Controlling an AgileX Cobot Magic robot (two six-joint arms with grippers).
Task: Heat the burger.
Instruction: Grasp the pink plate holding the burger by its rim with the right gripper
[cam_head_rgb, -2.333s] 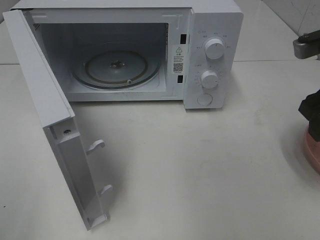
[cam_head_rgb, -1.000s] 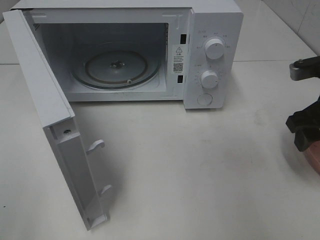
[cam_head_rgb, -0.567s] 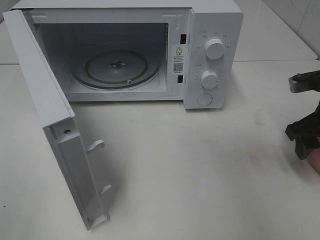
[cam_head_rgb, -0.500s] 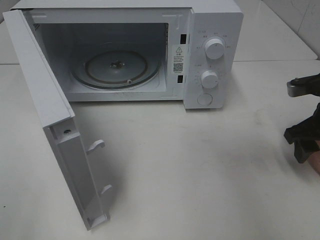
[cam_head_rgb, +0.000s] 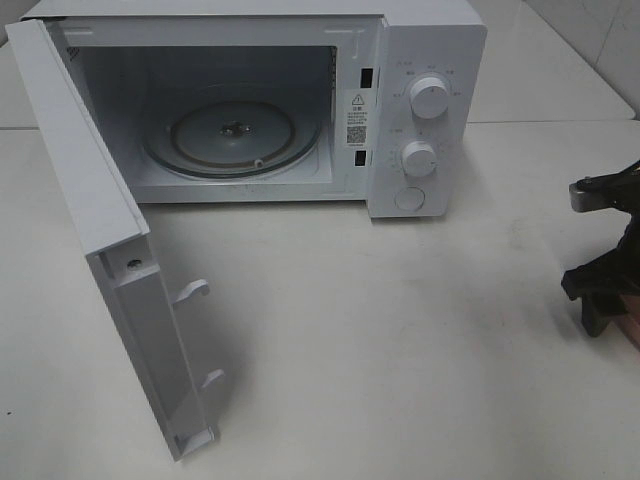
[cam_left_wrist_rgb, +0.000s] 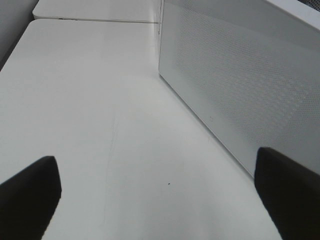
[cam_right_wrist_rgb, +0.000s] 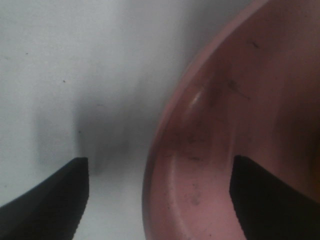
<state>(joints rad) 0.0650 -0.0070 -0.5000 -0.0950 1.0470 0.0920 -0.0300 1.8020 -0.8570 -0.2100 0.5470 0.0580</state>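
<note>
The burger is out of view except for an edge of it at the right of the right wrist view. A pink plate (cam_right_wrist_rgb: 235, 100) lies at the table's right edge; only a sliver of it (cam_head_rgb: 632, 328) shows in the high view. My right gripper (cam_head_rgb: 598, 308) is low over the plate's left rim. In the right wrist view it (cam_right_wrist_rgb: 159, 167) is open, with one finger (cam_right_wrist_rgb: 55, 200) over the table and the other finger (cam_right_wrist_rgb: 275, 200) over the plate's inside. My left gripper (cam_left_wrist_rgb: 155, 160) is open and empty above bare table, next to the microwave door's outer face (cam_left_wrist_rgb: 240, 85).
The white microwave (cam_head_rgb: 430, 110) stands at the back with its glass turntable (cam_head_rgb: 232, 138) bare. Its door (cam_head_rgb: 110, 250) is swung wide open toward the front left. The table (cam_head_rgb: 400, 340) runs in front of it.
My right gripper has come down and a little left over the plate's rim, hiding most of the plate. The microwave and its door have not moved.
</note>
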